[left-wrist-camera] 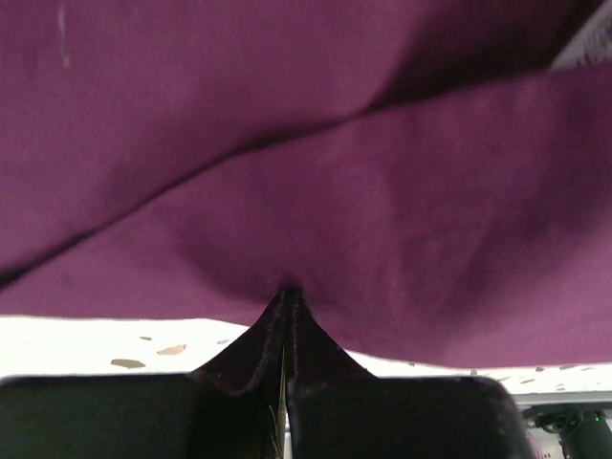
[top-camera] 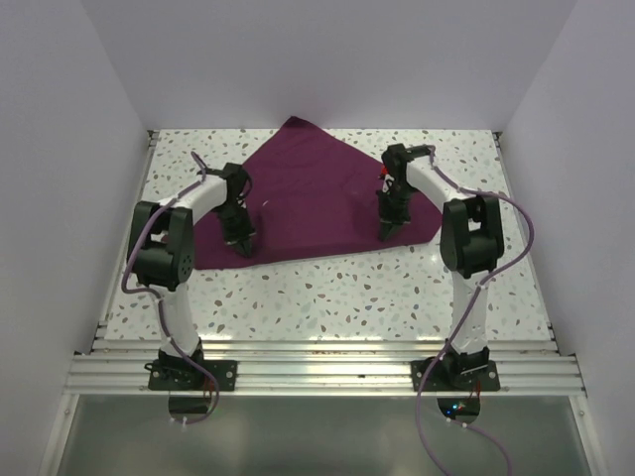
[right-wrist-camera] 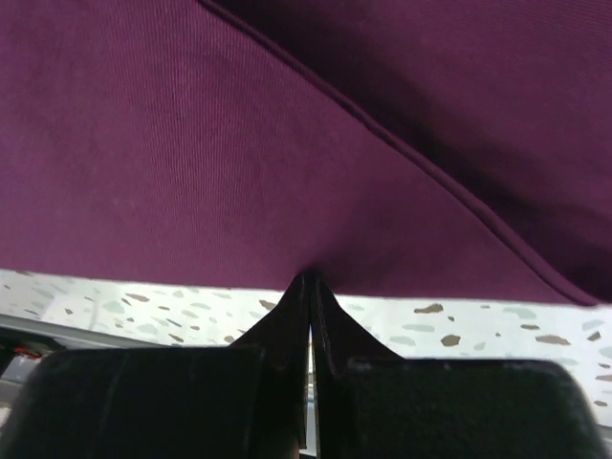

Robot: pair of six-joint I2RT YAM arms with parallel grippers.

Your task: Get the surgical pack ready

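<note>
Dark-maroon fabric cloth (top-camera: 317, 198), big and soft, lay on the white speckled table (top-camera: 327, 297), out in front of my two arms. It was folded over, with one pointy corner at the far side of the table. A long fold line ran slantwise across it in both of my wrist views. My left pincer (top-camera: 244, 243) was squeezed tight on the near edge of the cloth, and a little peak of fabric was pinched between its tips (left-wrist-camera: 287, 296). My right pincer (top-camera: 385, 233) was squeezed tight too, and the near edge of the cloth came right down into its tips (right-wrist-camera: 308, 282). The two pincers were well apart, one near each end of that edge.
</note>
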